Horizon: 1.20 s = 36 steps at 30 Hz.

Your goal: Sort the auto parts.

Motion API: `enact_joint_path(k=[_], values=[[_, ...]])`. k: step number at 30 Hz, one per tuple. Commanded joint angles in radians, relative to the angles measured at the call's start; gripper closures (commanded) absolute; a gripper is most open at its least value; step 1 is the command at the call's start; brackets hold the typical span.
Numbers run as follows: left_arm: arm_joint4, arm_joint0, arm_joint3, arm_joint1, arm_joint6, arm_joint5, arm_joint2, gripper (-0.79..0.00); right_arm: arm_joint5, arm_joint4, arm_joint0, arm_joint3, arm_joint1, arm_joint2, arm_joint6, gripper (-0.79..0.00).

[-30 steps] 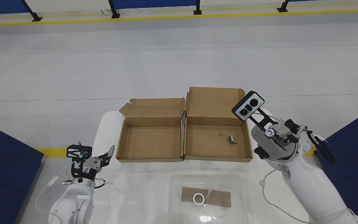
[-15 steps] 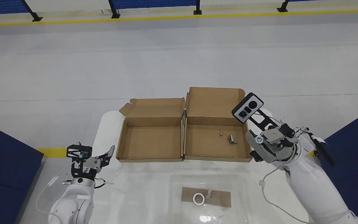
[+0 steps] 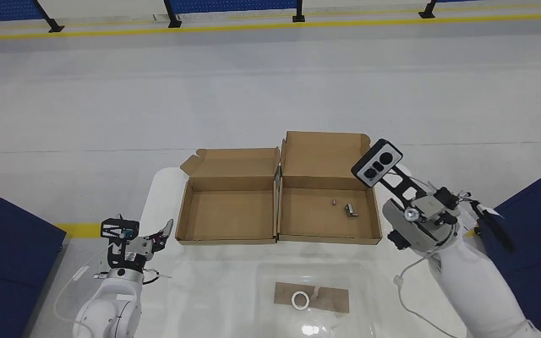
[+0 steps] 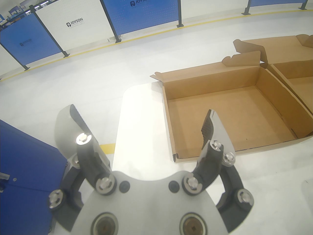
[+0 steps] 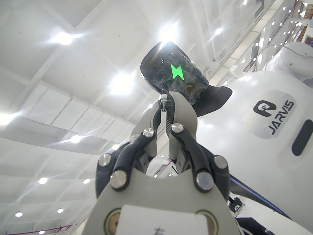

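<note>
R gripper (image 5: 166, 99) points up, clamped on small metal pin (image 5: 163, 101), prob. for ID check before boxing. L gripper (image 4: 140, 118) spread apart beside left box (image 4: 210, 81). Two parts (image 3: 350, 211) in right box (image 3: 304, 221); ring (image 3: 299, 298) on cardboard strip (image 3: 335, 297), counter (image 3: 211, 270) front.

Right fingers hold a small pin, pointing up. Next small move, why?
Probably tilt the right gripper down toward the right box: the pin is clamped in its fingers, which point up, and small metal parts lie in that box.
</note>
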Motion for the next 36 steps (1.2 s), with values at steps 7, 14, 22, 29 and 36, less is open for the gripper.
enact_joint_path(k=[7, 14, 22, 29, 36], values=[[0.000, 0.000, 0.000, 0.000, 0.000, 0.000, 0.000, -0.785, 0.013, 0.006, 0.007, -0.030, -0.011, 0.011, -0.009, 0.000], [0.000, 0.000, 0.000, 0.000, 0.000, 0.000, 0.000, -0.785, 0.022, -0.001, 0.011, -0.036, -0.014, 0.016, -0.013, 0.000], [0.000, 0.000, 0.000, 0.000, 0.000, 0.000, 0.000, -0.785, 0.046, -0.045, -0.011, -0.042, -0.010, 0.050, -0.041, 0.000], [0.000, 0.000, 0.000, 0.000, 0.000, 0.000, 0.000, -0.785, 0.166, -0.304, -0.133, 0.021, 0.026, 0.252, 0.008, 0.000], [0.000, 0.000, 0.000, 0.000, 0.000, 0.000, 0.000, -0.785, 0.159, -0.613, -0.301, 0.060, 0.061, 0.426, 0.125, 0.000]])
